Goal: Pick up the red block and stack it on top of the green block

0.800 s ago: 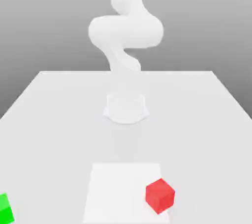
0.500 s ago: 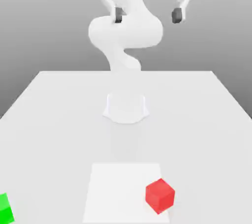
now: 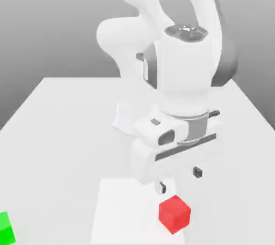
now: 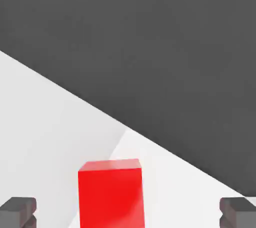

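The red block sits on a pale square patch near the table's front edge, toward the exterior view's right. My gripper hangs just above and slightly behind it, open, its two dark fingertips spread wide with nothing between them. In the hand view the red block lies between the two dark fingertips, which stand far apart on either side. The green block rests at the front corner on the exterior view's left, partly cut off by the frame edge.
A white table carries everything. The arm's round base stands mid-table behind the gripper. A lighter square patch marks the surface under the red block.
The gripper has dropped from high above the table down to just over the red block, turning as it came. Both blocks stay where they were.
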Tool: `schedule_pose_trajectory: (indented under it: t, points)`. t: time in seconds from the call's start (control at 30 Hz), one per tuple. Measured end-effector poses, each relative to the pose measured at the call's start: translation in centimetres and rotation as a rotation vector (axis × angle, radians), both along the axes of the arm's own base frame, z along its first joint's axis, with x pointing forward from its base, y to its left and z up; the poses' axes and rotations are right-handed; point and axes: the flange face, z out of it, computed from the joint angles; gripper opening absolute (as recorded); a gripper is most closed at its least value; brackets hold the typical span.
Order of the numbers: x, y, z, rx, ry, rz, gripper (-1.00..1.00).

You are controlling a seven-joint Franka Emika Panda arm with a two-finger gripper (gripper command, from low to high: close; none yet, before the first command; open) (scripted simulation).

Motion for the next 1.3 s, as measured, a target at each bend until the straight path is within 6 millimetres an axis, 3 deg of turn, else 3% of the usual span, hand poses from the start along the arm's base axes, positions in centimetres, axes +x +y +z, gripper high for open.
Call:
schedule_pose_trajectory:
  t: [0.13,0.17,0.4,0.57,0.6,0.7,0.8,0.97,1.03,1.07,1.1,1.27,1.3]
  points:
    - [-0.2,0.0,-5.1,-0.004,0.012,0.009,0.0]
    - [-0.3,0.0,-6.0,-0.003,0.012,0.009,-1.0]
    - [-0.3,0.0,-6.1,-0.004,0.013,0.009,-1.0]
    - [-0.3,-0.1,-0.8,-0.004,0.013,0.007,-1.0]
    - [0.4,-1.5,-0.2,-0.003,0.014,-0.04,-1.0]
    - [3.3,-8.8,0.7,0.0,0.02,-0.26,-1.0]
    - [4.7,-16.2,1.3,0.003,0.023,-0.463,-1.0]
    - [4.3,-28.6,2.5,0.006,0.02,-0.781,-1.0]
    - [3.8,-33.6,1.5,0.007,0.016,-0.906,-1.0]
    - [3.4,-35.9,0.0,0.006,0.015,-0.964,-1.0]
    - [3.2,-37.0,-1.6,0.005,0.014,-0.993,1.0]
    - [3.2,-37.0,-1.6,0.005,0.014,-0.993,1.0]
    - [3.0,-37.6,-2.4,0.004,0.013,-1.007,1.0]
